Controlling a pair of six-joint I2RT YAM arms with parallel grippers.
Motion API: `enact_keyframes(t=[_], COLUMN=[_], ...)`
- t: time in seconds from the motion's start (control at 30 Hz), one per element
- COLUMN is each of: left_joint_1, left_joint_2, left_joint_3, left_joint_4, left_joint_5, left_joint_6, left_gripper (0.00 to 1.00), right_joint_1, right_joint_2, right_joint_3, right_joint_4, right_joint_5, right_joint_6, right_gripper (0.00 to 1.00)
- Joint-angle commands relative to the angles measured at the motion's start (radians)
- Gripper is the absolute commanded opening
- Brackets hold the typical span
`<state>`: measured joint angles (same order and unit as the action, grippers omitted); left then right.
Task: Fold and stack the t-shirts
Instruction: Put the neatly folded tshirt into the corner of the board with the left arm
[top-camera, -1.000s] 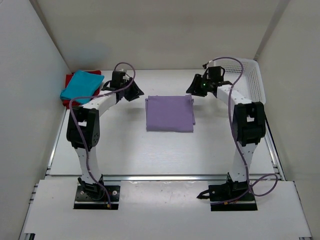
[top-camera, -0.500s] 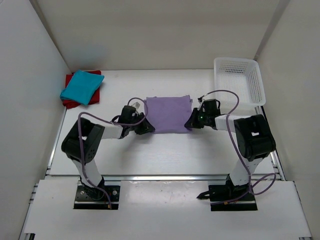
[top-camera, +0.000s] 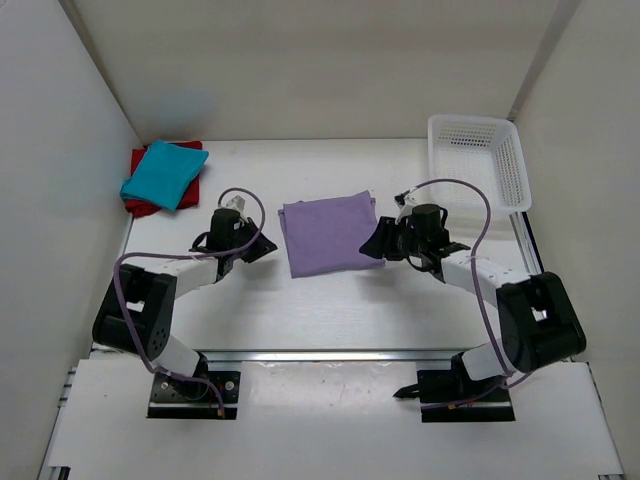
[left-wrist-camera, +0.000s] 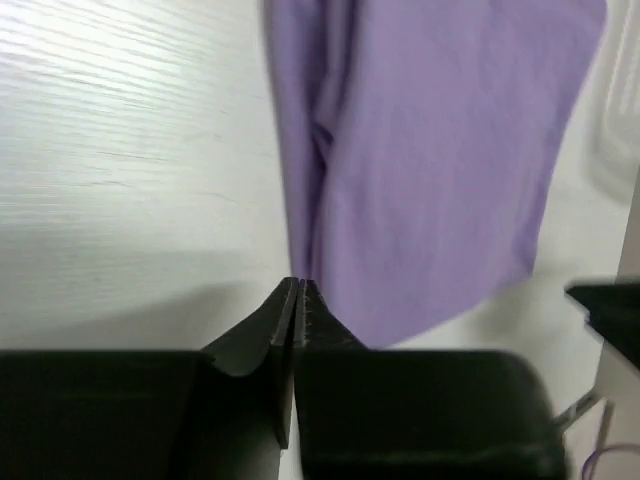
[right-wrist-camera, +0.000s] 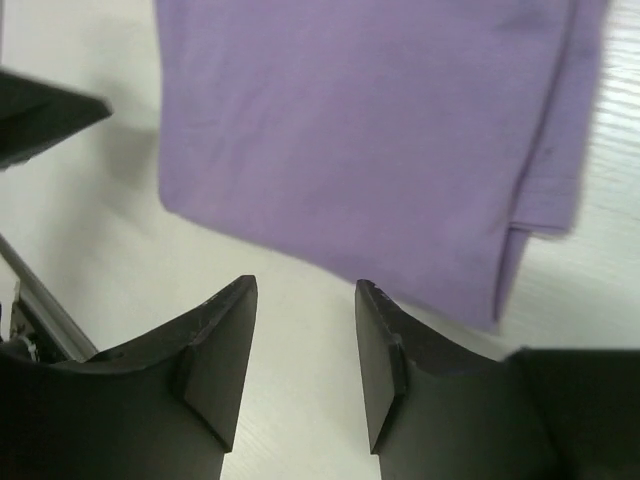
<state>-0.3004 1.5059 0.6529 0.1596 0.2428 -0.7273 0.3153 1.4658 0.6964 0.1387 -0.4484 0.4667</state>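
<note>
The lavender t-shirt (top-camera: 328, 234) lies folded in a rectangle at the table's middle, slightly skewed; it also shows in the left wrist view (left-wrist-camera: 440, 150) and the right wrist view (right-wrist-camera: 370, 130). The teal t-shirt (top-camera: 163, 172) lies folded on the dark red t-shirt (top-camera: 137, 160) at the back left. My left gripper (top-camera: 266, 245) is low at the lavender shirt's left edge, jaws shut (left-wrist-camera: 298, 286), no cloth seen between them. My right gripper (top-camera: 374, 243) is low at the shirt's right edge, open (right-wrist-camera: 305, 284) and empty, tips just short of the cloth.
A white lattice basket (top-camera: 516, 165) stands at the back right. White walls enclose the table on three sides. The other arm's dark finger shows at the edge of each wrist view (left-wrist-camera: 605, 300) (right-wrist-camera: 40, 110).
Both arms came down from the back to the lavender shirt's two sides. Since half a second ago the shirt has slid left and turned a little, and both grippers sit slightly apart from it.
</note>
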Motion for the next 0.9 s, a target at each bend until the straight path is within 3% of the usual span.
enact_keyframes(t=[0.0, 0.03, 0.17, 0.3, 0.5, 0.6, 0.63, 0.67, 0.7, 0.77, 0.87], left_joint_1=[0.021, 0.017, 0.024, 0.024, -0.014, -0.055, -0.055, -0.063, -0.071, -0.078, -0.091], left_joint_2=[0.037, 0.046, 0.132, 0.22, 0.365, 0.438, 0.462, 0.483, 0.496, 0.508, 0.51], left_joint_3=[-0.001, 0.007, 0.02, 0.048, 0.161, 0.237, 0.257, 0.283, 0.293, 0.358, 0.524], left_joint_4=[0.024, 0.041, 0.125, 0.149, 0.114, 0.077, 0.086, 0.09, 0.106, 0.126, 0.049], left_joint_5=[-0.042, -0.034, 0.041, 0.073, 0.056, 0.035, 0.044, 0.068, 0.096, 0.117, 0.131], left_joint_6=[0.028, 0.026, 0.006, -0.011, 0.0, 0.017, 0.009, -0.001, -0.024, -0.064, -0.061], left_gripper=[0.17, 0.28, 0.51, 0.65, 0.67, 0.6, 0.53, 0.37, 0.3, 0.01, 0.0], right_joint_1=[0.027, 0.033, 0.035, 0.047, 0.034, 0.027, 0.024, 0.021, 0.016, 0.016, 0.001], right_joint_2=[-0.057, -0.082, -0.114, -0.124, -0.111, -0.11, -0.108, -0.113, -0.116, -0.119, -0.15], right_joint_3=[-0.058, -0.084, -0.146, -0.184, -0.184, -0.186, -0.184, -0.186, -0.186, -0.195, -0.216], right_joint_4=[0.05, 0.059, 0.079, 0.114, 0.122, 0.131, 0.131, 0.125, 0.133, 0.125, 0.128], right_joint_5=[-0.004, -0.006, -0.016, -0.024, -0.042, -0.05, -0.049, -0.058, -0.061, -0.064, -0.064], right_joint_6=[-0.01, -0.013, -0.014, -0.002, 0.001, 0.004, 0.0, 0.001, 0.004, 0.004, 0.012], right_gripper=[0.43, 0.44, 0.44, 0.45, 0.44, 0.43, 0.43, 0.43, 0.43, 0.42, 0.43])
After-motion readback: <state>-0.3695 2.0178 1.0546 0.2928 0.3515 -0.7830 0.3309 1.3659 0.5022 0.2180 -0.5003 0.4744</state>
